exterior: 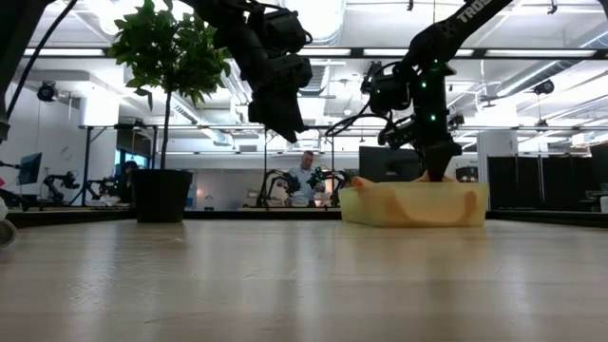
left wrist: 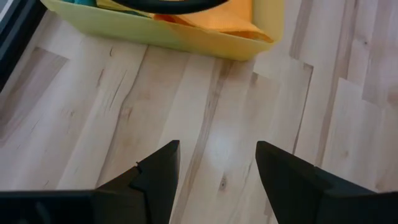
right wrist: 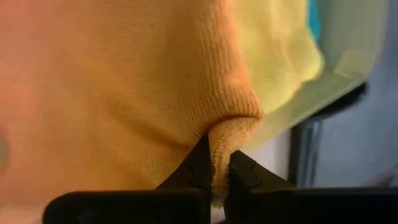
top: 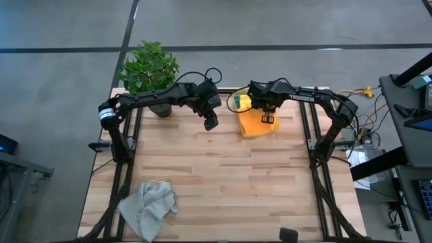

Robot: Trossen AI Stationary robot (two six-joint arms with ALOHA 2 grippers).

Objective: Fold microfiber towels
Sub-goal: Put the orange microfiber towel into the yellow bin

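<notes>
The right gripper (right wrist: pixel 214 171) is clamped on a pinched fold of the orange towel (top: pixel 255 123), which bulges directly above its fingertips and lies in the yellow bin (exterior: pixel 414 205) near the table's (top: pixel 223 182) far edge, toward the right corner. A yellow towel (right wrist: pixel 280 46) sits beside it in the same bin (a sliver of teal shows past it). The left gripper (left wrist: pixel 217 180) hangs above bare wood just beside the bin, jaws spread and holding nothing. The light grey towel (top: pixel 148 208) lies crumpled by the near left corner, well apart from both grippers
</notes>
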